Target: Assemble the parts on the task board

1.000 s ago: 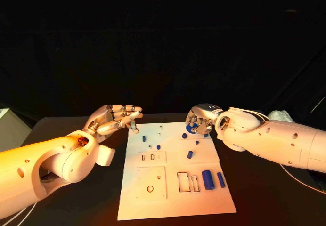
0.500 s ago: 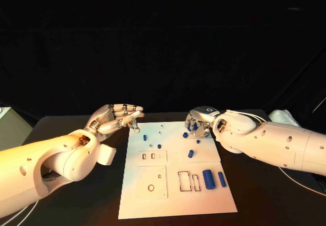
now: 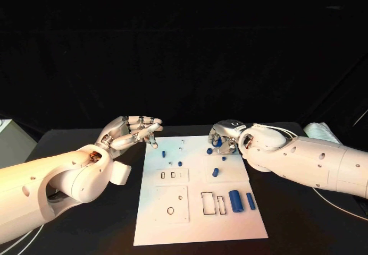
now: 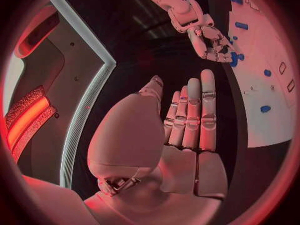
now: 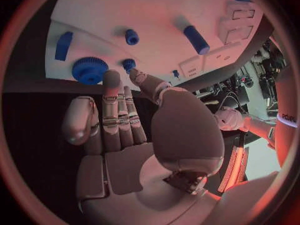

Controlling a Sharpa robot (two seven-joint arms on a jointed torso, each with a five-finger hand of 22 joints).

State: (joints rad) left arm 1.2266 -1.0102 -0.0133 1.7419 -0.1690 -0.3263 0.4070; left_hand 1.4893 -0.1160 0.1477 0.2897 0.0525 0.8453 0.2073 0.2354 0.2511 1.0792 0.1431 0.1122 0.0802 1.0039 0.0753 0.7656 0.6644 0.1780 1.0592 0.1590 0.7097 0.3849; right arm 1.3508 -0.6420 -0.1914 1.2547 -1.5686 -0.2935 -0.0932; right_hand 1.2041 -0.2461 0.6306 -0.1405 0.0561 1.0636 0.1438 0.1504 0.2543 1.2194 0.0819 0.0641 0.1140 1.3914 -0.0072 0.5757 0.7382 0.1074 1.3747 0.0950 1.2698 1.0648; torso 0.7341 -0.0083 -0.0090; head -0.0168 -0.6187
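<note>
- My right hand (image 3: 225, 139) hovers over the far right corner of the task board (image 3: 195, 218). One finger is curled in, the other three are extended and close together, holding nothing; the fingertips (image 5: 111, 80) stand just beside the blue gear (image 5: 90, 70), and I cannot tell whether they touch it.
- My left hand (image 3: 132, 133) hangs just off the task board's far left edge, fingers (image 4: 200, 110) straight and side by side, holding nothing.
- On the task board: the gear at the far right corner, a small blue peg (image 5: 129, 65) and a short cylinder (image 5: 131, 36) close by it, a blue block (image 5: 63, 45) next to the gear, a longer blue cylinder (image 3: 215, 172) towards the middle, and two large cylinders (image 3: 235, 201) on the near right part beside the rectangular slots (image 3: 208, 204).
- Judgement: the step in hand is the reach for the gear; no part is yet grasped.
- Next move calls for spreading the right fingers round the gear's rim and closing squarely, without knocking the nearby peg.
</note>
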